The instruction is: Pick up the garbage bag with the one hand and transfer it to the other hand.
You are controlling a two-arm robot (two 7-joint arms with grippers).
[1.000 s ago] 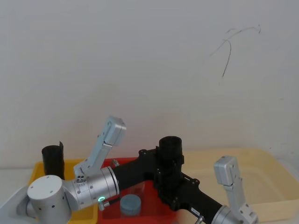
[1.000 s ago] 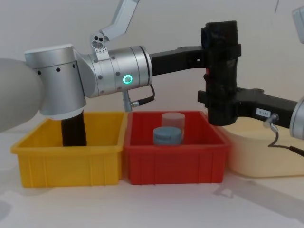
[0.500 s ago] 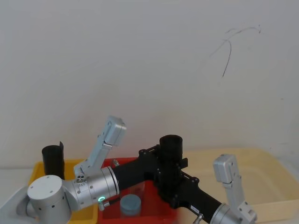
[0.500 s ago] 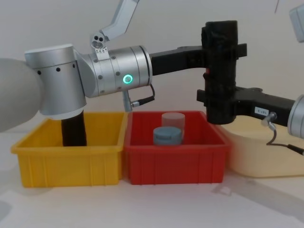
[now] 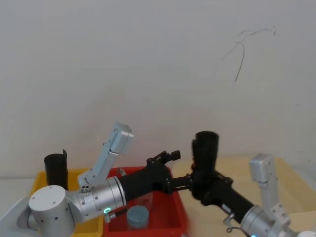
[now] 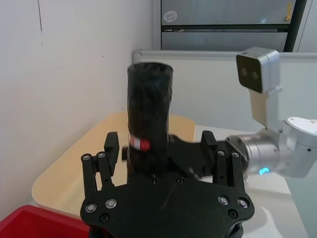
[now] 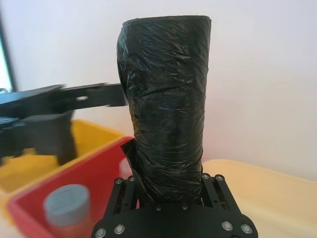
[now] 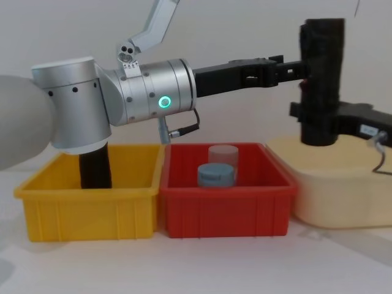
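One glossy black cylindrical garbage bag (image 8: pixel 321 67) stands upright, grasped by the right end effector (image 8: pixel 317 116); the left end effector (image 5: pixel 175 169) is spread wide.

Readable markings: none.
White label (image 8: pixel 368 130) on the other hand (image 8: pixel 317 117) is too small to read; sticker (image 6: pixel 171 16) on cabinet (image 6: pixel 228 17) likewise illegible.

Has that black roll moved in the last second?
Yes. The roll went to the robot's right, from above the red bin to above the cream tub, held by the right gripper.
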